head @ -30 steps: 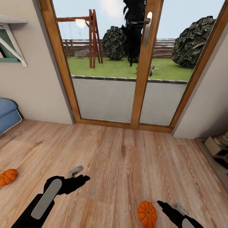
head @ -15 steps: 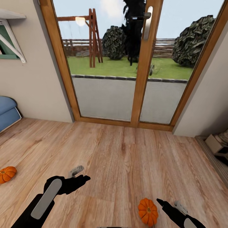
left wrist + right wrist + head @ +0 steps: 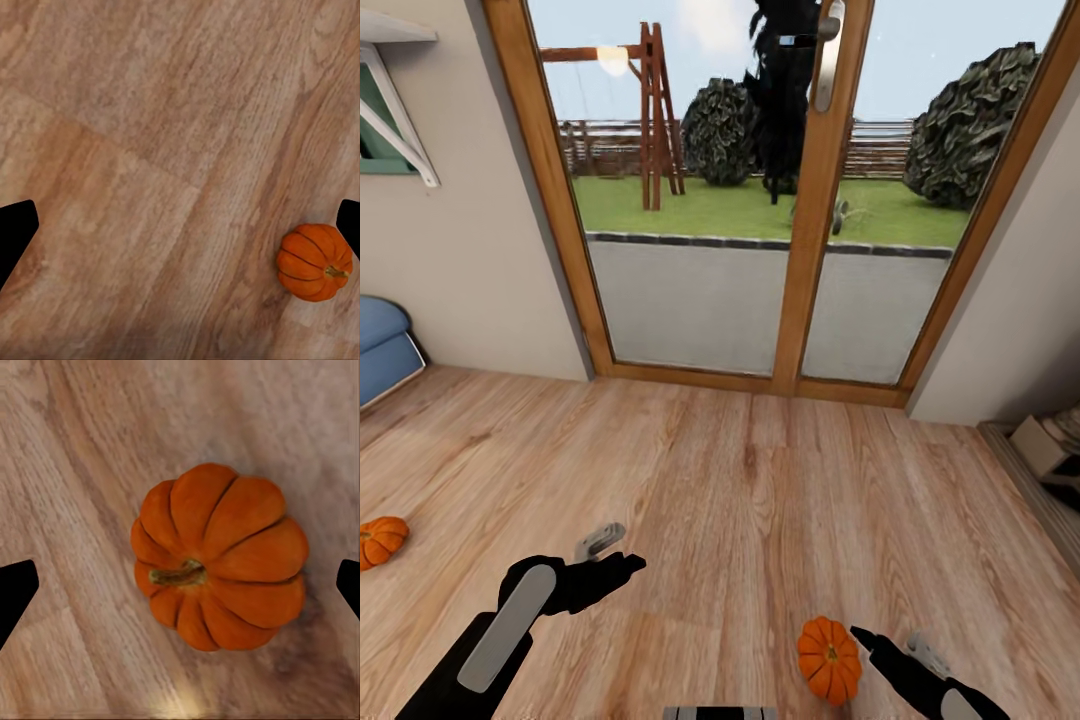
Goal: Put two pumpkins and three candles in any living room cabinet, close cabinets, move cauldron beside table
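Floor of light wooden planks (image 3: pixel 760 520) runs to a far glass door with an orange-brown wooden frame (image 3: pixel 800 250). One small ribbed orange pumpkin (image 3: pixel 829 659) lies near right, just beside the black right gripper (image 3: pixel 180 585), whose fingers are spread wide around it without touching. Another ribbed orange pumpkin (image 3: pixel 380 541) lies far left, apart from the left gripper (image 3: pixel 180 225), also spread open.

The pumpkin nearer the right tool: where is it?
On the wooden floor at the head view's lower right, this pumpkin sits just left of the right tool.
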You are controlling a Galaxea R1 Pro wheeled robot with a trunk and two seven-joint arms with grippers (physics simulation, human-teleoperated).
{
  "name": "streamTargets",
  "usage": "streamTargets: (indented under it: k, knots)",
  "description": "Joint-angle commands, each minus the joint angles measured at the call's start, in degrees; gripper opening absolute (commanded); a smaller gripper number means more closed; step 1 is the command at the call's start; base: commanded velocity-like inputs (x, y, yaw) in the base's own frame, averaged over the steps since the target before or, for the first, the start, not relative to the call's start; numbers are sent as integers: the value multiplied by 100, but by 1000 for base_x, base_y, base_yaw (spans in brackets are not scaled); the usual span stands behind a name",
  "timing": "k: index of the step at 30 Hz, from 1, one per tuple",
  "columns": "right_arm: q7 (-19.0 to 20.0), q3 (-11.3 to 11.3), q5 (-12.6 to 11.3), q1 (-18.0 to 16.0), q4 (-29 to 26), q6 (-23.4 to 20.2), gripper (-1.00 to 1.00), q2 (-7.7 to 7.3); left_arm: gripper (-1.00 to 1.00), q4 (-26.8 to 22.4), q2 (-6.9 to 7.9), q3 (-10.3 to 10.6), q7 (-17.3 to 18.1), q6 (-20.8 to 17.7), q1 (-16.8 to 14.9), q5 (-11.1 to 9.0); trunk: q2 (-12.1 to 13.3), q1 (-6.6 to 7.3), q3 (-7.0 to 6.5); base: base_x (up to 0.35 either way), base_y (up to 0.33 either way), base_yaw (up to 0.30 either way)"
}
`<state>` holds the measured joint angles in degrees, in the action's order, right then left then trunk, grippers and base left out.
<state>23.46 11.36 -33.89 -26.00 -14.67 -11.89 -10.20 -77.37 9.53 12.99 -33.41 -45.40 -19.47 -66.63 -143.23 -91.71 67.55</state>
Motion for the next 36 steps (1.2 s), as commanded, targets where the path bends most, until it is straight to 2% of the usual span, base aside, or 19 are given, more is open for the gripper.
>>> streamTargets:
  k: [1, 6, 10, 17, 21, 23, 26, 29, 31, 36]
  knots:
    - [61, 31, -44, -2, -3, -112, 100, -1, 100, -6, 5, 11, -60, 5, -4, -61, -4, -1, 28, 0, 0, 0]
    - [326, 33, -48, -2, -3, -458, 100, -25, 100, -8, 0, -2, -60, -200, -4, -61, -10, -14, 138, 0, 0, 0]
    - [547, 29, -55, -2, 6, -620, 100, -105, 100, -7, -4, -6, -60, -281, -4, -58, -16, -24, 227, 0, 0, 0]
    - [510, 35, -55, -2, 15, -651, 100, -127, 100, -9, -4, -7, -60, -293, -4, -60, -25, -42, 382, 0, 0, 0]
    - [323, 46, -58, -2, 107, -679, 100, -121, 100, -7, -4, -7, -60, -297, -4, -61, -30, -53, 471, 0, 0, 0]
    - [228, 84, -91, -2, 134, -936, 100, -176, 100, -7, 0, -7, -60, -301, -4, -61, -33, -58, 515, 0, 0, 0]
    - [196, 281, -399, -2, 121, -1306, 100, -315, 100, -8, 4, -7, -60, -302, -4, -61, -37, -66, 581, 0, 0, 0]
    - [181, 380, -731, -14, 114, -1450, 100, -409, 100, -7, -4, -7, -60, -314, -4, -73, -41, -73, 648, 0, 0, 0]
    - [173, 405, -839, -69, 114, -1490, 100, -441, 100, -7, -7, -7, -60, -318, -4, -110, -42, -76, 670, 0, 0, 0]
    - [178, 417, -882, -134, 106, -1533, 100, -455, 100, -7, -4, -2, -60, -320, -4, -145, -44, -79, 692, 0, 0, 0]
